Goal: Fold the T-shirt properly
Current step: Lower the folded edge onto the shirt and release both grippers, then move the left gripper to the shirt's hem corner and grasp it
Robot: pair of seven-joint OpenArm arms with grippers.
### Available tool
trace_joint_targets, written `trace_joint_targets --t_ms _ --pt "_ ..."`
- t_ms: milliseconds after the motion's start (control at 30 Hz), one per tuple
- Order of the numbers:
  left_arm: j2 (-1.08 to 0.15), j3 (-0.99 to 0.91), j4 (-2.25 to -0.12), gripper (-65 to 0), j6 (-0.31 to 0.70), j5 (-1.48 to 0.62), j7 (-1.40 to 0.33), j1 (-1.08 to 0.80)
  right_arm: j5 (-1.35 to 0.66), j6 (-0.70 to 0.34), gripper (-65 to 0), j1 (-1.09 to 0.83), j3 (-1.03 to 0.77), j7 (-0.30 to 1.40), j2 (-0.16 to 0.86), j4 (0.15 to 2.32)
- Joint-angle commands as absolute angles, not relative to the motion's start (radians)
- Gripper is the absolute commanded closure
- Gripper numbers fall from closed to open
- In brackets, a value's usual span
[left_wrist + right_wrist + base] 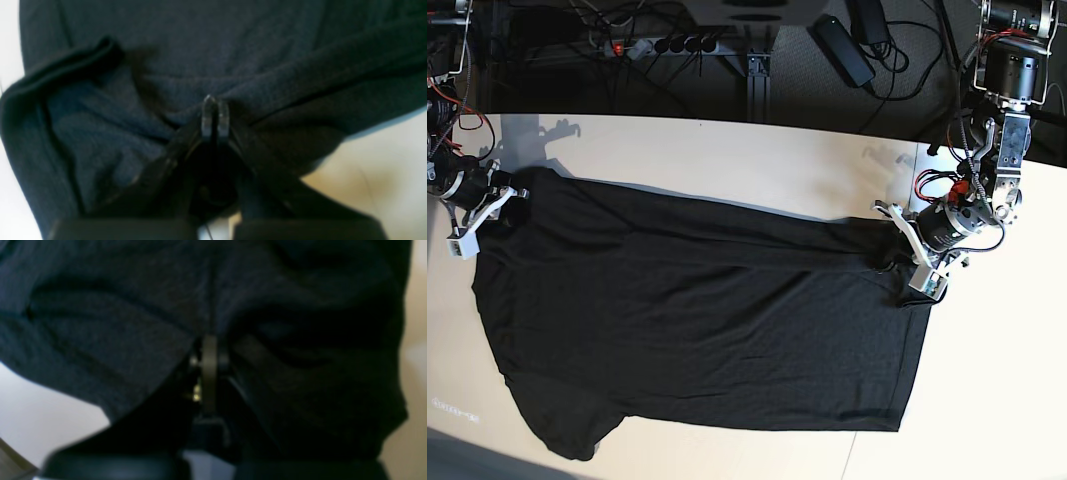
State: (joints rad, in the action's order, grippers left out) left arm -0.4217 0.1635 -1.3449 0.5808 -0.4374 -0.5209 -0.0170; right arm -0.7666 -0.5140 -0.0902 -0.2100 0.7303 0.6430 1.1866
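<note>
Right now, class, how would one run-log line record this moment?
object: large black thin-fabric T-shirt spread on table | left gripper: jaws shut on T-shirt edge | right gripper: jaws shut on T-shirt edge

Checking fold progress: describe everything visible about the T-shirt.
The T-shirt is black, thin soft fabric, no print showing. It lies spread across the pale table, its top edge pulled taut and wrinkled between the shut left gripper and shut right gripper, each pinching fabric. The bottom hem curls over in the left wrist view.

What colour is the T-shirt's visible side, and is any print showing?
Plain black; no print shows on the T-shirt. The base view shows it best.
</note>
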Motion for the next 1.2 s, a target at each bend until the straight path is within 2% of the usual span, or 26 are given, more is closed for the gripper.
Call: trace_joint_targets --t_ms 0,300,667,833,900,1167 --pt "-0.437 0.170 -1.372 0.0 0.572 -0.384 -0.633 -0.067 -0.730 -0.588 0.0 -0.128 -0.224 0.797 0.660 1.203" --pt "-0.441 0.167 -1.584 0.0 0.568 -0.376 -0.636 -0.291 -0.752 -0.588 0.0 -0.348 -0.364 0.797 0.666 1.334" --pt "-0.441 0.096 -1.675 0.0 0.569 -0.385 -0.612 -0.377 -0.796 -0.588 0.0 -0.446 -0.450 0.795 0.668 1.366" --pt "-0.441 0.062 -1.693 -23.6 0.568 -0.396 -0.614 -0.362 -0.801 -0.588 0.0 -0.438 -0.450 0.789 0.668 1.366" --pt "-0.441 0.015 -1.729 -29.2 0.568 -0.427 -0.614 -0.360 -0.801 -0.588 0.0 -0.438 -0.450 0.789 0.668 1.366" --pt "-0.484 -0.182 -1.825 -31.6 0.569 -0.600 -0.609 -0.276 -0.801 -0.588 0.0 -0.438 -0.450 0.789 0.668 1.366"
